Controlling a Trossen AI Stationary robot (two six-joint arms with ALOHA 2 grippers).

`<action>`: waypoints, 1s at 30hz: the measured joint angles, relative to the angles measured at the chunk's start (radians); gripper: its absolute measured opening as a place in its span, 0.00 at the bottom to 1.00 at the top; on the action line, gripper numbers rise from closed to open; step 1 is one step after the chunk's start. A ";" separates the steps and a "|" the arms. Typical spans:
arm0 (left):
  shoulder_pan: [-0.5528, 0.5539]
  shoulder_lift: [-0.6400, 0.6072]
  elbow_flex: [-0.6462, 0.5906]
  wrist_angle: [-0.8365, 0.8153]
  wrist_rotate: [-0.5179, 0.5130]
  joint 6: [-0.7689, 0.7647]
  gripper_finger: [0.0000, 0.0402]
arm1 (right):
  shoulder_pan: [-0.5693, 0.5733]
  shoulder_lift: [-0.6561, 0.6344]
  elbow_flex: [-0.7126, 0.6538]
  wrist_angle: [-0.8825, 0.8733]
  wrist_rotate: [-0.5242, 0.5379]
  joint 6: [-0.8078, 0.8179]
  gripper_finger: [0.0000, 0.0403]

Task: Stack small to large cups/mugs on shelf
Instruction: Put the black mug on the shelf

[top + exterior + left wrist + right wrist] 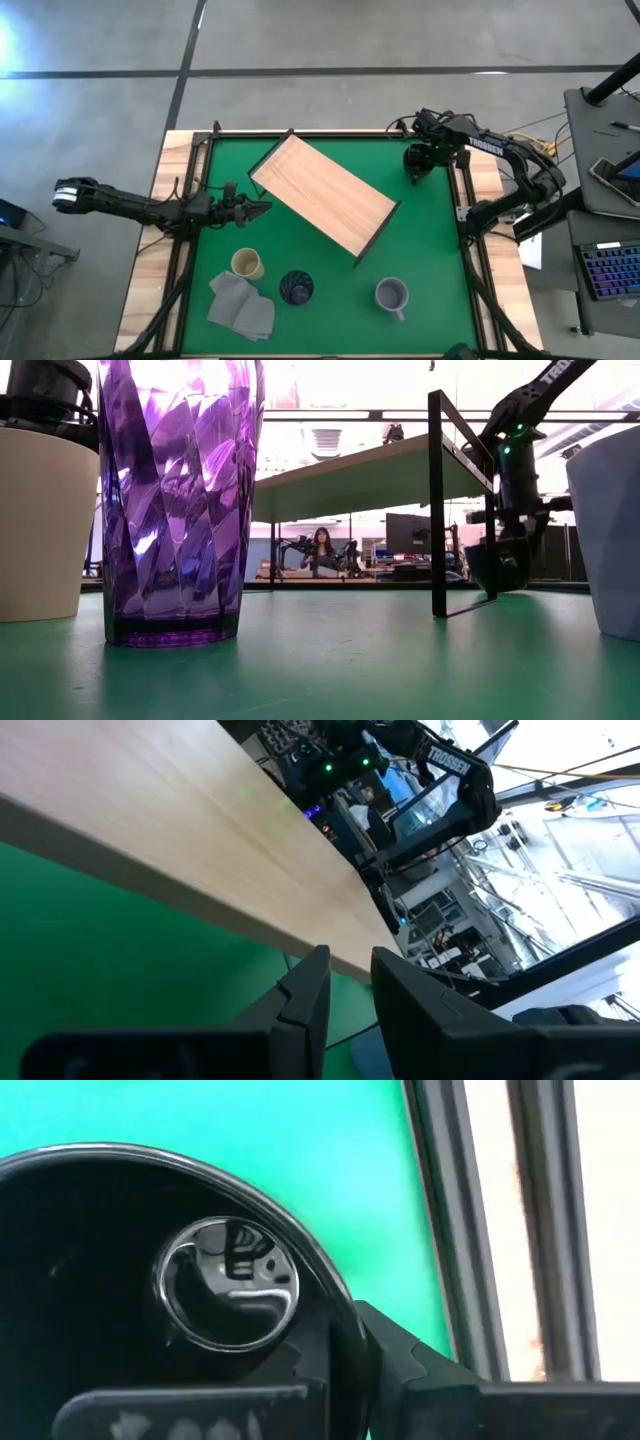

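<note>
From above, the long light-wood shelf board on its thin black frame lies diagonally on the green table mat. The left gripper sits just beside the shelf's near-left edge, its fingers drawn to a narrow gap with nothing between them. The right gripper hovers near the shelf's far right corner, over a black mug. Well below the left gripper stand a cream-tan cup, a dark purple faceted tumbler and a folded grey cloth; a lavender-grey handled mug stands farther right.

At table height, the purple tumbler fills the foreground beside the cream cup; the shelf rises behind, and the right gripper hangs by its black leg.

The left wrist view shows narrow-set fingers just short of the shelf's wooden edge.

The right wrist view shows fingers clamped over the rim of the glossy black mug, one inside and one outside.
</note>
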 joint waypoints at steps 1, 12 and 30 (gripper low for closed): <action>0.000 -0.001 0.000 -0.001 0.011 0.000 0.16 | 0.004 -0.017 0.000 -0.014 0.000 0.001 0.05; 0.000 -0.010 0.005 -0.001 0.083 -0.002 0.16 | 0.127 -0.268 0.014 -0.116 0.000 0.224 0.05; 0.000 0.078 0.008 -0.010 0.125 -0.054 0.16 | 0.615 -0.126 0.707 -0.586 0.140 0.589 0.05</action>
